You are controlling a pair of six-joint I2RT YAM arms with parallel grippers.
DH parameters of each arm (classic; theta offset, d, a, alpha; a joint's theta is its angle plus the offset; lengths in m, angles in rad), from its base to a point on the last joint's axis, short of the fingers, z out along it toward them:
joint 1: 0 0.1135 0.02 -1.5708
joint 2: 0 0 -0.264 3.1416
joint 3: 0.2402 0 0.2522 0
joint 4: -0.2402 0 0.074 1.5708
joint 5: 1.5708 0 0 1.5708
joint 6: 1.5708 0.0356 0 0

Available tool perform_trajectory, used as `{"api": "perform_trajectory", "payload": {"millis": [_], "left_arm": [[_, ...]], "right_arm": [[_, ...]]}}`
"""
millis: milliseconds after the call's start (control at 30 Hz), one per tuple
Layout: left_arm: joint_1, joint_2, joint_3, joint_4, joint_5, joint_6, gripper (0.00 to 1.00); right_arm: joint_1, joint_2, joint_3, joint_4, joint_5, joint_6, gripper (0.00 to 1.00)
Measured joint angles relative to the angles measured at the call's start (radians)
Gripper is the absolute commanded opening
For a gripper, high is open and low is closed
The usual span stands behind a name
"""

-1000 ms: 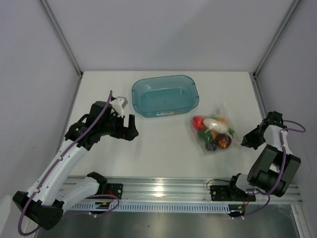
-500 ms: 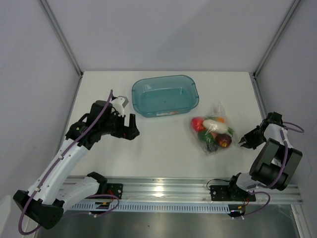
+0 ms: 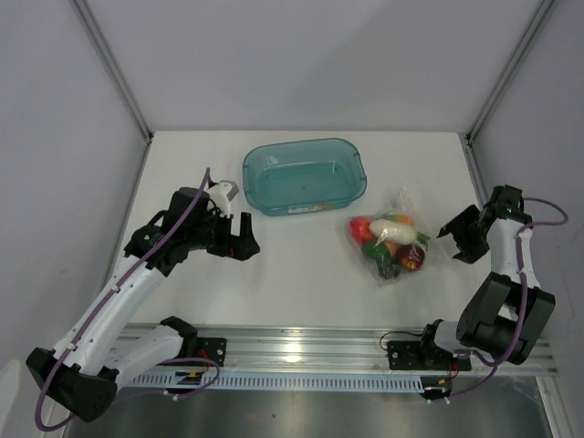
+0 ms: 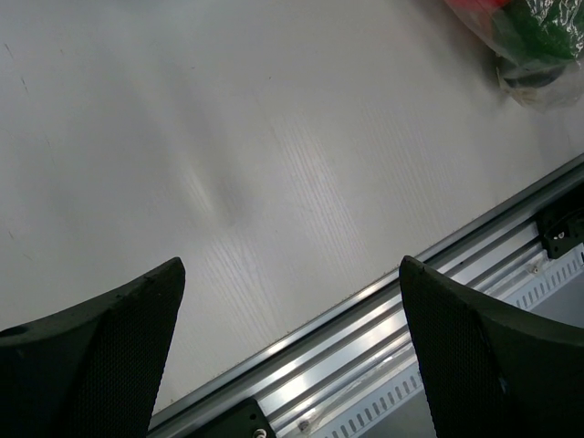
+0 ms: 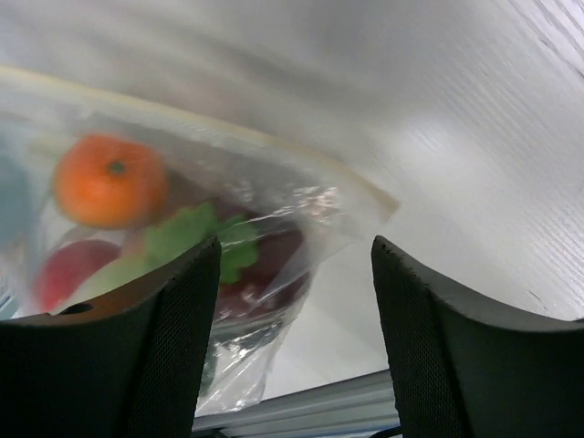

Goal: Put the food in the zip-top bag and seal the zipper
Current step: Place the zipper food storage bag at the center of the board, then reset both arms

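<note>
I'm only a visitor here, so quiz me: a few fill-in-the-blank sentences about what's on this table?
The toy food sits inside a clear plastic ____.
The left gripper and the right gripper are both ____ rather than shut.
Closest to the bag is the ____ gripper.
Missing words: bag; open; right.

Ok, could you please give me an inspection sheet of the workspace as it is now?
Surface: white table, no spills seen.
Job's things: bag lies right of centre with the food inside; whether the zipper is sealed, cannot tell.
Clutter: teal tub behind the bag, looks empty.
Fingers: left fingers open over the table; right fingers open beside the bag, holding nothing.
Cables: purple cable along each arm, none on the table.
Surroundings: grey walls, metal rail at the near edge.
</note>
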Motion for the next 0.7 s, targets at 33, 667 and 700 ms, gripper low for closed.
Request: {"api": "perform_trajectory", "payload": {"millis": [33,667,700], "left_arm": [[0.000,-0.004,-0.005,0.000,0.001,-0.003,1.00],[0.001,-0.035,-0.119,0.078,0.054,-0.082,0.99],[0.001,-0.039,-0.131,0.086,0.061,-0.092,0.99]], "right_arm": [[0.017,-0.001,0.030,-0.010,0.009,0.000,0.71],[0.446,-0.141,0.157,-0.082,0.128,0.007,0.99],[0.465,-0.154,0.146,-0.084,0.128,0.008,0.99]]}}
